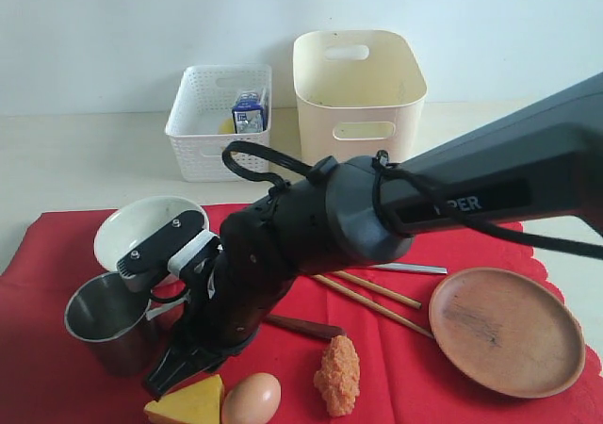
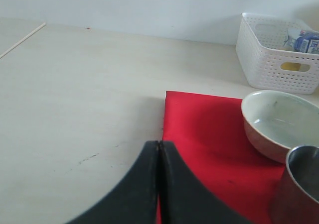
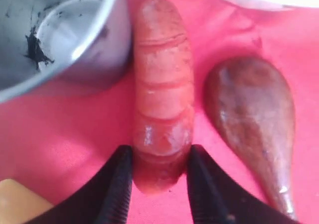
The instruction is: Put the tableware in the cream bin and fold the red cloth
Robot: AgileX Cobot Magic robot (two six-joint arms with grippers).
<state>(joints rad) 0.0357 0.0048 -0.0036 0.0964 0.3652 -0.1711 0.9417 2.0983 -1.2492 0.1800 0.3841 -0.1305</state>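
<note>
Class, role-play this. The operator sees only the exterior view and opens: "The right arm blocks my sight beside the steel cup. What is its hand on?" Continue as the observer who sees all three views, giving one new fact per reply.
Observer: The right hand has its fingers against both sides of a reddish-orange sausage lying on the bright red cloth.
Operator: What flanks that sausage?
Observer: The round steel cup is close on one side, and the bowl of the dark wooden spoon lies apart on the other.
Operator: And the left hand?
Observer: The left hand is shut and empty, above the pale table at the cloth's edge.
</note>
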